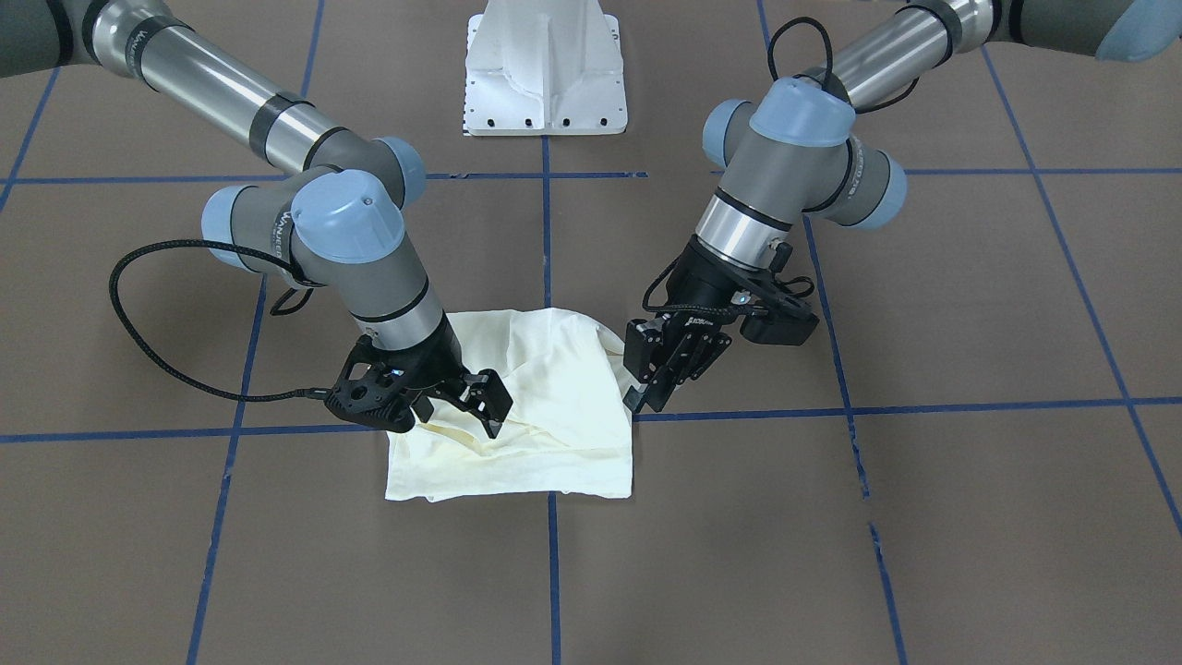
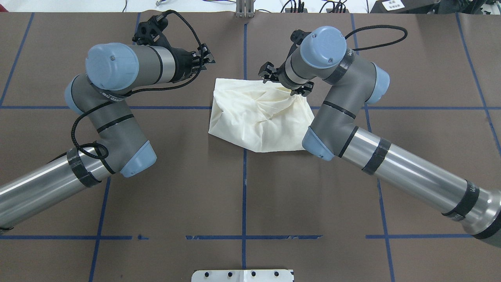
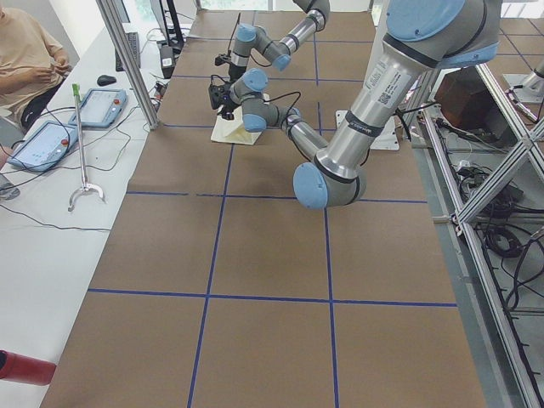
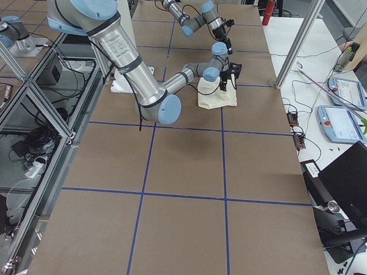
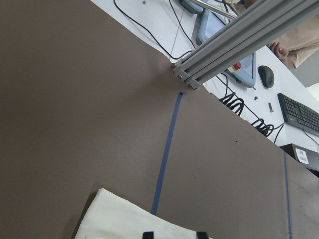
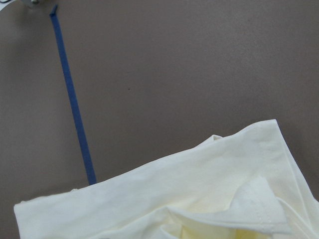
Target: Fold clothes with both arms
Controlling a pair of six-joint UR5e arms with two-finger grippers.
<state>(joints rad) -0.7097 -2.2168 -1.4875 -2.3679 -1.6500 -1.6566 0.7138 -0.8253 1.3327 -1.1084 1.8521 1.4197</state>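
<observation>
The cream shirt point(image 1: 554, 443) lies on the brown table point(image 1: 877, 554), folded up into a small, lumpy square. Its plain side faces up and it has many wrinkles. It sits about halfway between the two ends of the table. It is closer to the long edge across from the robot than to the edge where the white base point(image 1: 545, 74) stands. A blue tape line point(image 1: 923, 406) on the table runs under the shirt, and another blue line goes under it the other way. The right gripper point(image 1: 460, 417) is above the shirt, at the side nearest the right arm point(image 1: 277, 120). Its two jaws are spread wide apart. One black finger point(image 1: 494, 406) hangs over the cloth, and the cloth is bunched up in a little ridge below it. It is not pinching anything. The left gripper point(image 1: 644, 399) is at the other side of the shirt, right at the edge, near a corner. Its jaws are only part open, and in the left wrist view the two fingertips point(image 5: 148, 235) show apart from each other with the cloth's corner under them. They do not touch the cloth. The left arm point(image 1: 803, 175) bends down from above, and black cables loop off both arms. Past the table's long edge, a person point(image 3: 30, 51) sits at a white desk with two grey tablets on it.
</observation>
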